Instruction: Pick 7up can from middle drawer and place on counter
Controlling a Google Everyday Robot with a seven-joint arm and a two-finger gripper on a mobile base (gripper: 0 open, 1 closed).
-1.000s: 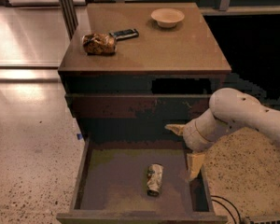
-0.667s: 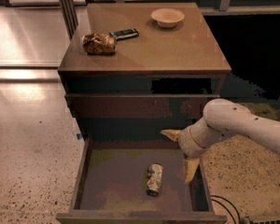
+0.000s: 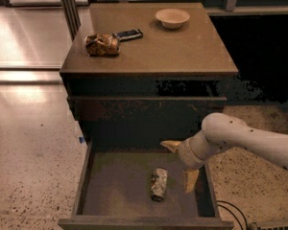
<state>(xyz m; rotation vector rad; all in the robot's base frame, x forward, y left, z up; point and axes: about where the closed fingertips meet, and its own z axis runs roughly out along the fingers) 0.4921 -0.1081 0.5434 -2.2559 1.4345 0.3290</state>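
Our claw (image 3: 181, 163) hangs spread wide open over the right side of the pulled-out drawer (image 3: 82, 178), gripping nothing. The can (image 3: 159, 184) lies on its side on the drawer floor, just left of the claw. Up on the counter (image 3: 182, 51) we've got a snack bag (image 3: 102, 44), a phone (image 3: 129, 34) and a bowl (image 3: 172, 17).

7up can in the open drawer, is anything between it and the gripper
Nothing visible does. The gripper hangs open over the right side of the pulled-out drawer. The 7up can lies on its side just left of it on the drawer floor, with no object between them.
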